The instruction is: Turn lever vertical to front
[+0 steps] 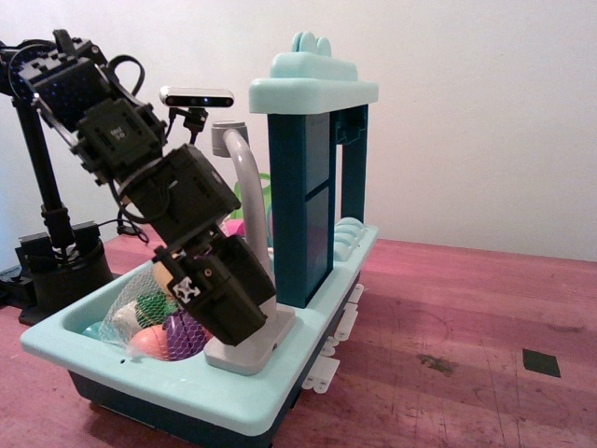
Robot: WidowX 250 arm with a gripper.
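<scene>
Room: plain white wall behind, a worn reddish wooden table (466, 327) underneath everything.
Toy sink: a pale mint basin (177, 378) on a dark teal base sits at the left of the table, with a tall teal rack (312, 187) rising from its far side and a mint shelf on top.
Faucet: a tall curved grey spout (244, 177) stands on a flat grey base plate (256, 347) at the near rim of the basin.
Lever: it belongs on the low faucet column just above the base plate, but the black gripper body covers that spot, so I cannot see it or tell which way it points.
Arm: the black robot arm (140, 168) slants down from the upper left across the basin.
Gripper: the gripper (244, 329) is pressed low against the faucet column, right over the base plate; from where I stand the fingers are hidden, so I cannot tell whether they are spread or closed.
Basin contents: a mesh bag of toy food (154, 322), with purple, green and orange pieces, lies just left of the gripper.
Background gear: a small grey camera (194, 95) on a stand, and a black stand base (56, 257) at far left.
</scene>
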